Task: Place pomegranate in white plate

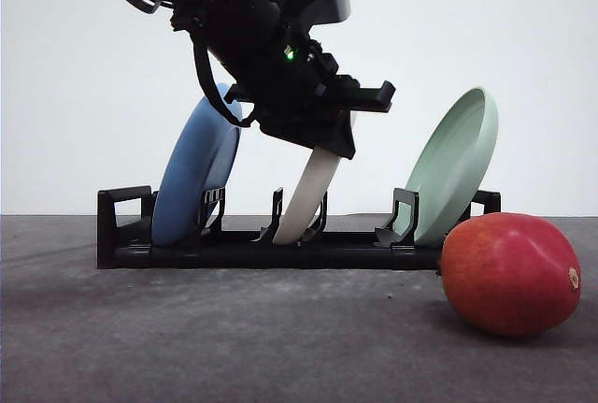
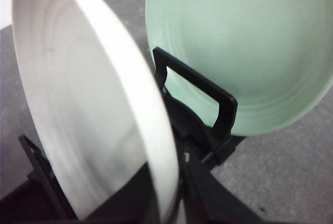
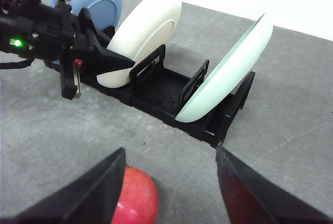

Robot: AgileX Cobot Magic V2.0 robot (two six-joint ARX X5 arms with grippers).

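Front view, near to far: pomegranate (image 1: 509, 274) sits on the counter (image 1: 234, 338) just ahead of the rack (image 1: 262, 249). My right end effector (image 3: 169, 193) hangs spread above it. Left end effector (image 1: 322, 146) is at the white plate (image 1: 308, 193), its jaws shut on it. I'd lift that plate straight out, slowly, clear of the green plate (image 1: 453, 165).

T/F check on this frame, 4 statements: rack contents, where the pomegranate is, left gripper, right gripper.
1. Three plates stand in the black rack: blue plate, white plate, pale green plate. True.
2. The pomegranate lies in the white plate. False: it rests on the table, beside the rack.
3. The left gripper is at the white plate's rim. True.
4. The right gripper is shut on the pomegranate. False: it is open, above the fruit.
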